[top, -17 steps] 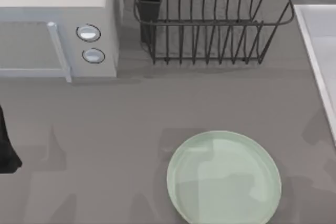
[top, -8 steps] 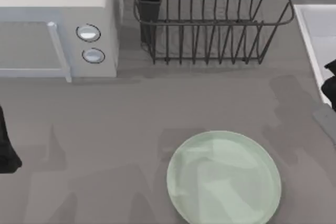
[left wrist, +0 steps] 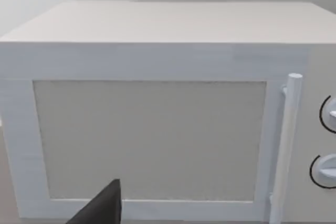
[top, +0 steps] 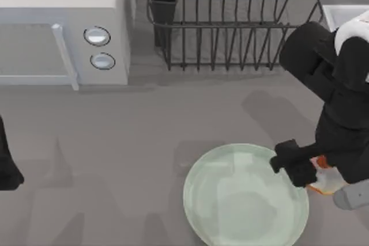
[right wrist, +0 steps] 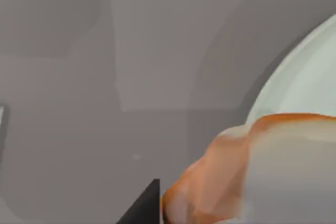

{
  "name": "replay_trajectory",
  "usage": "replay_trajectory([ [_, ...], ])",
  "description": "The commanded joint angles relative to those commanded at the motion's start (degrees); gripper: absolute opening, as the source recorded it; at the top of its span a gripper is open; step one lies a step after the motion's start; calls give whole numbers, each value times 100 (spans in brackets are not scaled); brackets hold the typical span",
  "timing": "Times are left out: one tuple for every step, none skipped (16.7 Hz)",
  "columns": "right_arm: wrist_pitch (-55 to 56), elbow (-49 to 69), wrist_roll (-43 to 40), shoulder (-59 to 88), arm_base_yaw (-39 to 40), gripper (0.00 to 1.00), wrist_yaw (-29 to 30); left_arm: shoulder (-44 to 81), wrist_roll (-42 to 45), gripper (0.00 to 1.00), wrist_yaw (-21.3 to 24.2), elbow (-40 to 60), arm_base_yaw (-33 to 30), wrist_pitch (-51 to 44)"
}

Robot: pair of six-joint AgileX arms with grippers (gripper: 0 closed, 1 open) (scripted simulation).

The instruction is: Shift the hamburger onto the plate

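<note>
Reaching in from the right side of the table, the right arm was seen stretched down over the near right part of the table, its right gripper (top: pixel 314 178) placed at the right edge of the plate (top: pixel 230 200). The hamburger (top: pixel 323 180) was pinched between the gripper's fingers, carried at the plate's right rim, partly over the rim and partly beyond it; whether it touched the plate could not be told. In the right wrist view the hamburger (right wrist: pixel 262 166) was shown close up, orange and whitish, with the pale green plate (right wrist: pixel 310 77) beside it and the grey table (right wrist: pixel 105 77) around.

The plate was set on the near middle of the table, towards the right. A white microwave (top: pixel 63 27) was found at the far left, with two round knobs on its front, and a dark wire dish rack (top: pixel 230 21) at the far middle, well apart from the plate.

The left arm was kept parked at the left edge of the table. The left gripper (left wrist: pixel 102 208) was pointed at the microwave (left wrist: pixel 157 119) door in the left wrist view; its state could not be told
</note>
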Motion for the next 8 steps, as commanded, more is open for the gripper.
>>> replay_trajectory([
  [0, 66, -725, 155, 170, 0, -14, 0, 0, 100, 0, 0, 0, 0],
  [11, 138, -1415, 299, 328, 0, -24, 0, 0, 100, 0, 0, 0, 0],
  [32, 216, -2071, 434, 478, 0, -29, 0, 0, 100, 0, 0, 0, 0],
  [60, 298, -2689, 559, 618, 0, -29, 0, 0, 100, 0, 0, 0, 0],
  [97, 384, -3265, 673, 749, 0, -25, 0, 0, 100, 0, 0, 0, 0],
  [140, 473, -3792, 776, 870, 0, -16, 0, 0, 100, 0, 0, 0, 0],
  [190, 561, -4248, 861, 976, 0, -1, 0, 0, 100, 0, 0, 0, 0],
  [242, 645, -4649, 931, 1067, 0, 16, 0, 0, 100, 0, 0, 0, 0],
])
